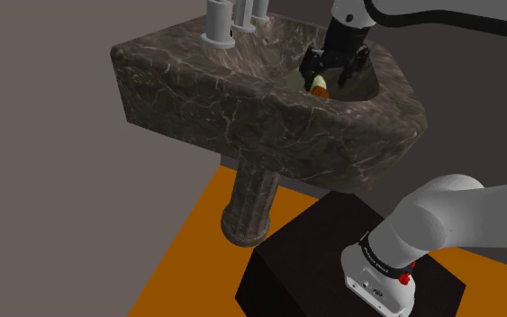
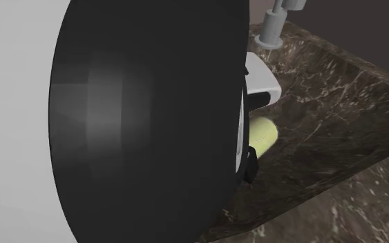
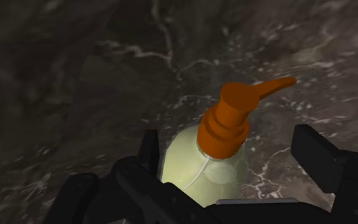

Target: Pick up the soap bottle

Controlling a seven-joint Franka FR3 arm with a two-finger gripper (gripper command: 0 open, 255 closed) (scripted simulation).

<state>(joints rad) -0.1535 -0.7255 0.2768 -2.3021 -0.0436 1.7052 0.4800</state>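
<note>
A pale yellow-green soap bottle (image 3: 203, 172) with an orange pump (image 3: 231, 121) lies in the basin of a dark marble sink (image 1: 242, 99). My black gripper (image 3: 229, 145) is open, one finger on each side of the bottle's neck. The left finger sits close against the bottle's shoulder, while a gap separates the right finger (image 3: 317, 156) from it. From the shoulder view the gripper (image 1: 332, 67) reaches down into the basin right over the bottle (image 1: 319, 86). In the second exterior view part of the bottle (image 2: 263, 134) peeks out past the arm.
Grey tap fittings (image 1: 233, 22) stand on the sink's back rim. The basin walls slope up closely around the gripper. A marble pedestal (image 1: 251, 203) holds the sink above an orange floor (image 1: 197, 243). The arm's dark joint (image 2: 151, 117) covers most of the second exterior view.
</note>
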